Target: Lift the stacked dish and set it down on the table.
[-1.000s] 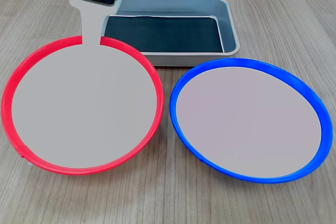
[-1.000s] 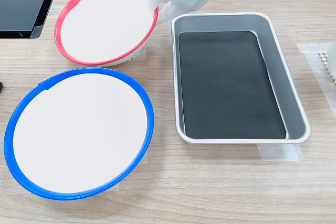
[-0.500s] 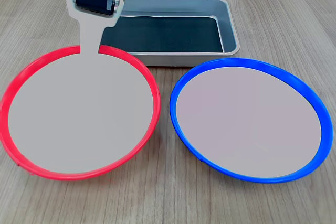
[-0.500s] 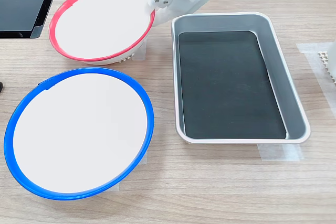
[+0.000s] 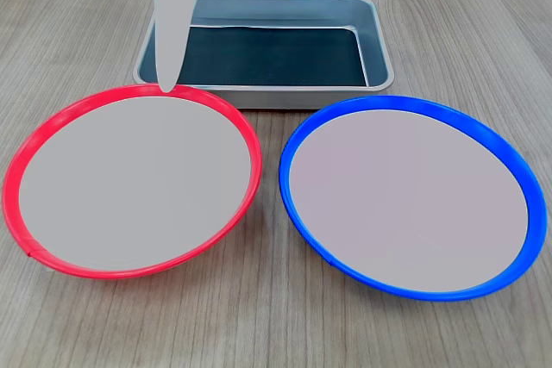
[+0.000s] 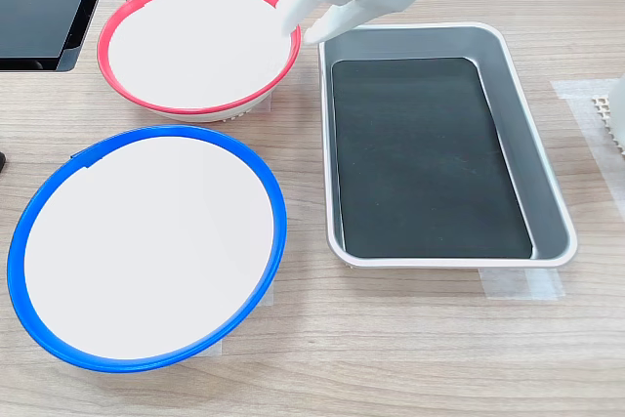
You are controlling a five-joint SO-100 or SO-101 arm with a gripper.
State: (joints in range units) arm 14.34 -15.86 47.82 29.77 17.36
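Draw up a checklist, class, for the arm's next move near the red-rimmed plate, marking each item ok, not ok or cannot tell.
1. Round red-rimmed plate resting on the wood-grain table: ok.
2. White gripper open, its fingertips at the plate's rim: ok.
3. Gripper clear of the rim: cannot tell.
4. Red-rimmed plate apart from the round blue-rimmed plate: ok.
5. Red-rimmed plate outside the grey metal tray: ok.

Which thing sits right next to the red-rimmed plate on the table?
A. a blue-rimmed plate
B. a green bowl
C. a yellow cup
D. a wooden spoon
A: in both exterior views a blue-rimmed plate lies beside the red-rimmed plate on the table.
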